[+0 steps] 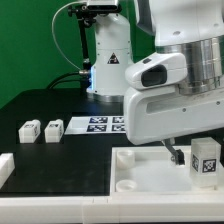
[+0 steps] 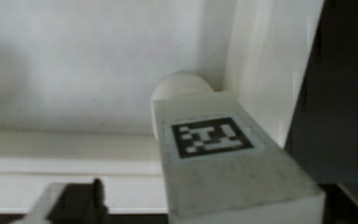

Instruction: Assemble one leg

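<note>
A leg (image 1: 205,160), a small white block with a black-and-white tag, stands upright at the corner of the large white tray-like part (image 1: 140,185) on the exterior view's right. My gripper (image 1: 197,152) hangs over it with the jaws either side. In the wrist view the leg (image 2: 215,138) fills the middle, tag facing the camera, over the tray-like part (image 2: 87,80). One dark finger (image 2: 80,200) stands apart from the leg with a white gap between; the other finger (image 2: 346,200) is close against it. The gripper (image 2: 211,208) looks open.
Two more legs (image 1: 28,128) (image 1: 52,128) lie on the black table at the exterior view's left. Another white part (image 1: 5,165) shows at the left edge. The marker board (image 1: 100,123) lies behind the tray-like part. A round socket (image 1: 125,157) sits at its near-left corner.
</note>
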